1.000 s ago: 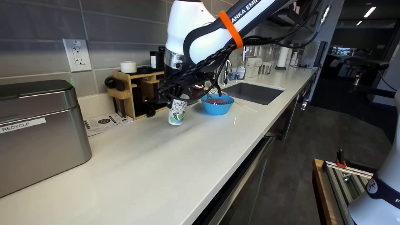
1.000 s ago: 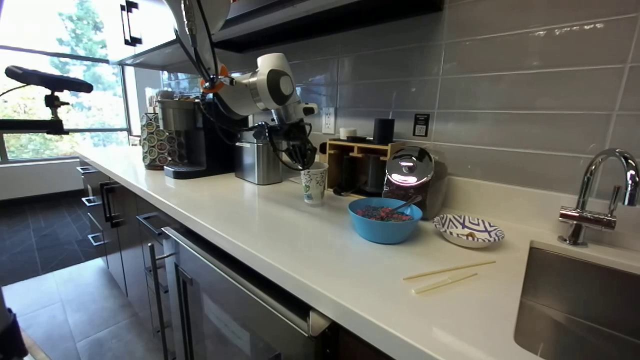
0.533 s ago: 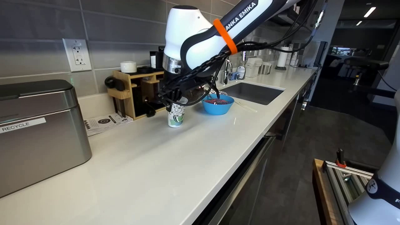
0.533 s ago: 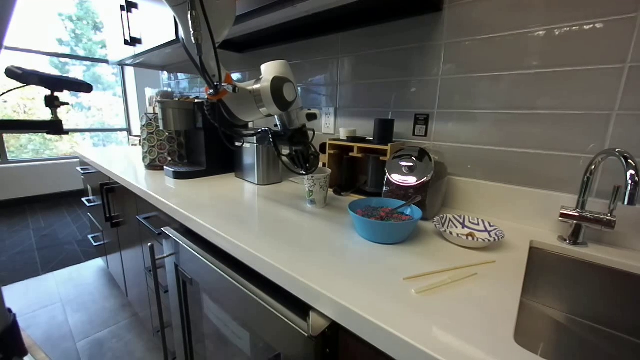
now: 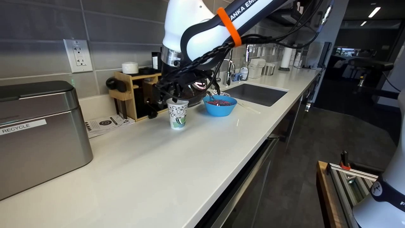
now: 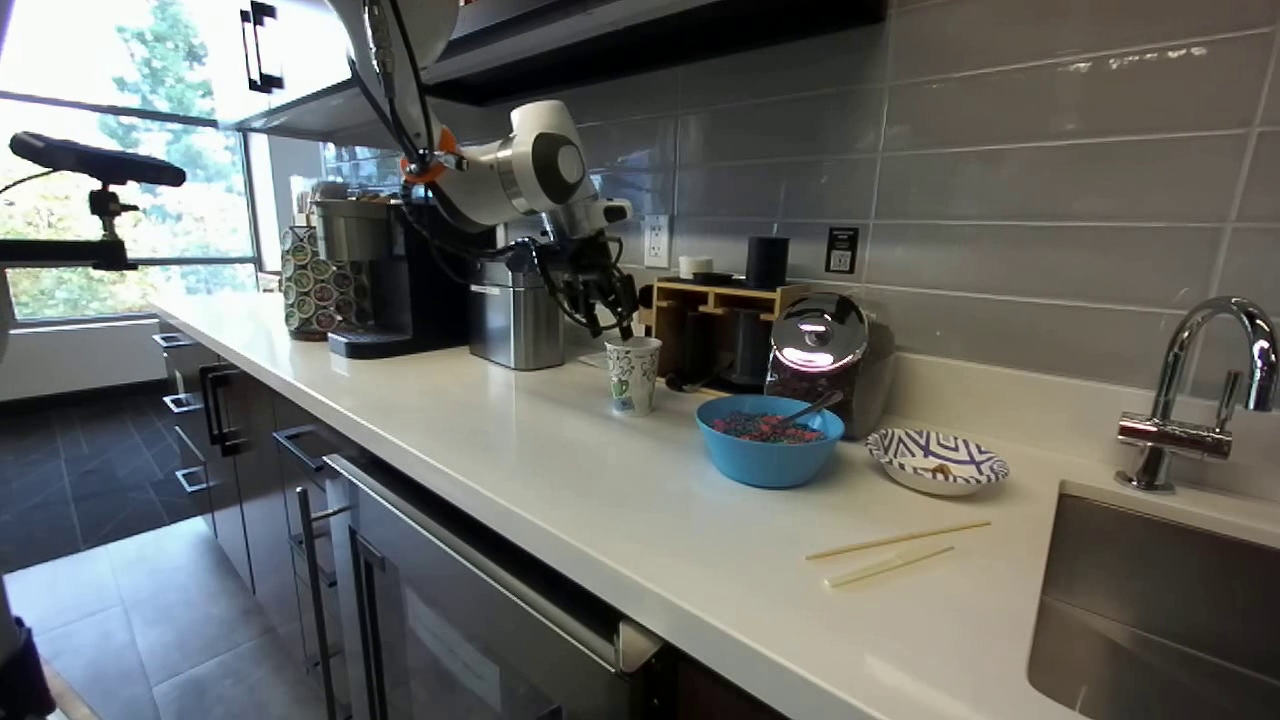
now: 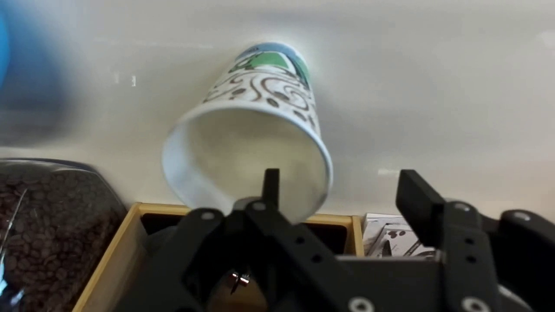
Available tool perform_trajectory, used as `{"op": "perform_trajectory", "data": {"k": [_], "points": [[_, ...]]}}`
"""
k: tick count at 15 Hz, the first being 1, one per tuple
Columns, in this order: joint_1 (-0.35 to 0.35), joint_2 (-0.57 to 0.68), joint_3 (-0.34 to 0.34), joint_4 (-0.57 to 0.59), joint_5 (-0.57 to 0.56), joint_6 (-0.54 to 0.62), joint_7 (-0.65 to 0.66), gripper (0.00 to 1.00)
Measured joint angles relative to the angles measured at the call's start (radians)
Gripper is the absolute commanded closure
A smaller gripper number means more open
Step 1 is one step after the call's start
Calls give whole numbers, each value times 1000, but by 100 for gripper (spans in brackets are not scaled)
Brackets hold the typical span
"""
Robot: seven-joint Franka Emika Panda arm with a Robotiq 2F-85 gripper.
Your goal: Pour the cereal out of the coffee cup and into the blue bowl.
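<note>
The coffee cup [image 5: 178, 114], white paper with a swirl print and a green patch, stands upright on the counter in both exterior views. In the wrist view its wide mouth faces me; the pale inside of the cup [image 7: 243, 143] shows no cereal, though a finger covers part of it. My gripper [image 6: 611, 328] hangs just above the rim, its fingers spread apart. One fingertip [image 7: 272, 186] overlaps the cup's mouth in the wrist view, the other is off to its right, and nothing is gripped. Red and dark cereal [image 6: 765, 428] fills the blue bowl [image 6: 770, 465].
A spoon [image 6: 822, 403] leans in the bowl. Behind stand a jar of coffee beans [image 7: 47, 242] and a wooden organizer [image 5: 129, 103]. A patterned paper bowl [image 6: 937, 462], two thin sticks [image 6: 895, 541] and the sink [image 5: 256, 93] lie beyond the blue bowl. A recycling bin [image 5: 41, 136] stands across the counter.
The cup came down slightly onto the counter and was let go. My gripper has opened and risen off it. The bowl has not moved.
</note>
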Motion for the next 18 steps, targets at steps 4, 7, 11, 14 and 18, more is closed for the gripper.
{"op": "perform_trajectory", "data": {"k": [4, 7, 11, 14, 18], "points": [[39, -75, -5, -3, -20, -52, 115, 0], [39, -164, -4, -12, -20, -104, 190, 0], [27, -231, -5, -42, -20, -125, 211, 0], [27, -230, -4, -51, -20, -125, 217, 0], [27, -230, -4, -54, -20, -125, 218, 0]]}}
